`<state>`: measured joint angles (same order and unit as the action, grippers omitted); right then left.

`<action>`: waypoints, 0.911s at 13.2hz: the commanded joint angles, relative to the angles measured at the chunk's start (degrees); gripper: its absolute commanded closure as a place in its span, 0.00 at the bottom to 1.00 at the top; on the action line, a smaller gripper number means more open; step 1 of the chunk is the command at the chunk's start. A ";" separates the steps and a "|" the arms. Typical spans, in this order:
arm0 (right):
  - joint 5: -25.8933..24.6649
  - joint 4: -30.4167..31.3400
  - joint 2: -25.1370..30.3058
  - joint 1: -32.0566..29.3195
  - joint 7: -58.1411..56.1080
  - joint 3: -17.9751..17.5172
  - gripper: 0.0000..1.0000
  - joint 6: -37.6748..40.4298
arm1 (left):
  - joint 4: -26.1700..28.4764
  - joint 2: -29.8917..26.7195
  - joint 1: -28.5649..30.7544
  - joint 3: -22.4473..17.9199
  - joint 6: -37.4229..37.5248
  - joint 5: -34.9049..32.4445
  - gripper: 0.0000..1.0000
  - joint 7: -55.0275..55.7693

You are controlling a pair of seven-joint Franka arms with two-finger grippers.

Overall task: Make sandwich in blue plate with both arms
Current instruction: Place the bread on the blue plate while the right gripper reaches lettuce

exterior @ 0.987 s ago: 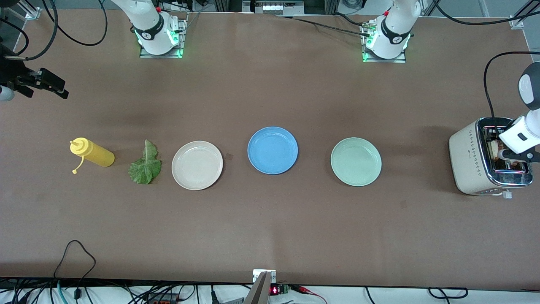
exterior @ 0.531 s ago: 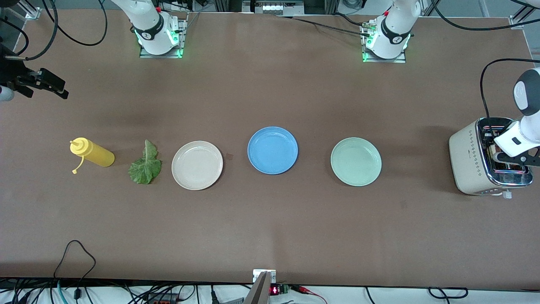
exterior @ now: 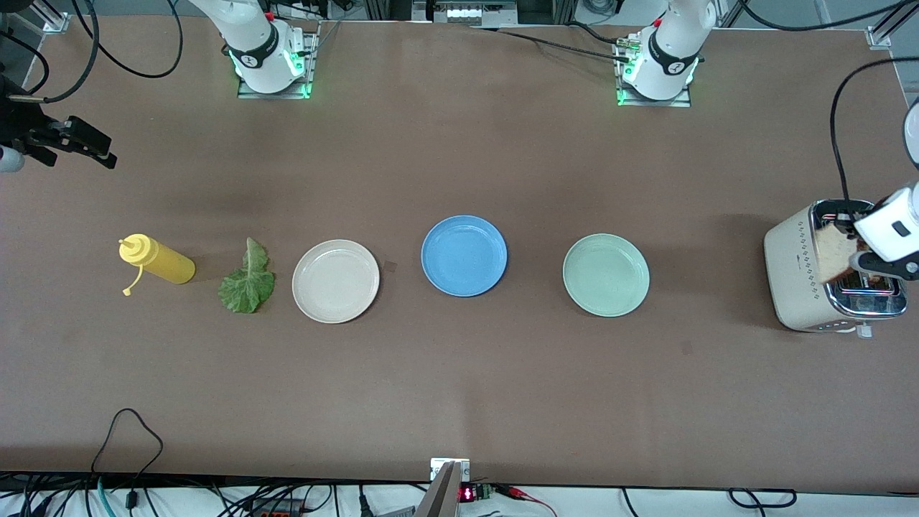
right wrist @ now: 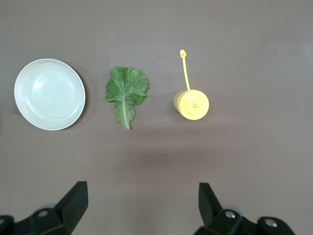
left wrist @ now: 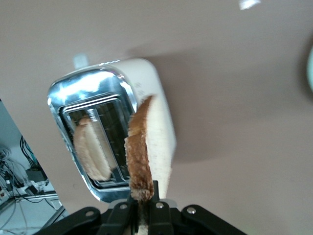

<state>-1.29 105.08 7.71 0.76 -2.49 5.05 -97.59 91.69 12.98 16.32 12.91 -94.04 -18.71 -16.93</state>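
We see left gripper (left wrist: 142, 215) clamped on bread slice (exterior: 833, 253), held above toaster (exterior: 793, 276). Blue plate (exterior: 464, 255) sits bare at 9 o'clock from them, well apart. Right gripper (right wrist: 142, 208) waits, fingers apart, over bare table.

A wide brown matte worktop (exterior: 459, 388) fills nearly the whole front view, evenly lit from above, with soft blurred shadows lying on it here and there. Along the edge nearest the front camera runs a white strip strewn with tangled black cables (exterior: 129, 431), and a small circuit board with a red light (exterior: 475, 492) sits there. At the edge by the arm bases, metal framing (exterior: 459, 11) and more dark cables show.
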 commanded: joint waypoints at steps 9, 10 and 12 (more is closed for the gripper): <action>0.14 -4.36 -12.70 1.43 0.38 -0.65 0.00 -4.61 | -5.12 15.30 -7.52 13.81 -3.49 45.71 0.99 14.64; 0.15 -4.45 -15.51 3.18 0.56 -0.65 0.00 -6.19 | -4.86 17.67 -7.97 13.90 -6.57 51.09 0.99 13.77; 1.97 -4.53 -19.04 4.43 0.82 -0.65 0.00 -6.91 | -4.25 23.20 -10.59 13.98 -13.41 59.97 1.00 5.21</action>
<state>-0.87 103.07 -7.37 3.97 -2.20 4.33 -104.75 89.79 30.16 7.41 26.58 -103.51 34.02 -5.68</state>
